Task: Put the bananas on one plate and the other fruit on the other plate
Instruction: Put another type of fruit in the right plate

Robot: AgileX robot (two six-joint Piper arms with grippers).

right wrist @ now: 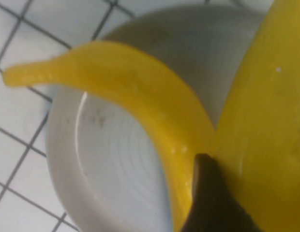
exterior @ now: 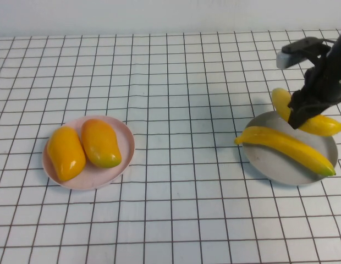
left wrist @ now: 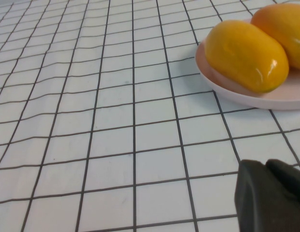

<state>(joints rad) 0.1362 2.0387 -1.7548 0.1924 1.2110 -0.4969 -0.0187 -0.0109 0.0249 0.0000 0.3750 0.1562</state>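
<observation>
Two bananas are at the grey plate (exterior: 286, 169) on the right. One banana (exterior: 286, 146) lies across the plate. The other banana (exterior: 324, 125) is in the air over the plate's far rim, and my right gripper (exterior: 298, 115) is shut on it from above. In the right wrist view one dark finger (right wrist: 208, 193) presses against this banana (right wrist: 266, 121), next to the first banana (right wrist: 140, 92); the second finger is hidden. Two orange-yellow mango-like fruits (exterior: 66, 153) (exterior: 100, 143) lie side by side on the pink plate (exterior: 99, 177) at the left. My left gripper (left wrist: 268, 166) is shut and empty, low over the table beside the pink plate (left wrist: 266, 99).
The table is covered with a white cloth with a black grid (exterior: 181, 110). The wide stretch between the two plates holds nothing. The right arm (exterior: 324, 66) rises over the far right edge of the grey plate.
</observation>
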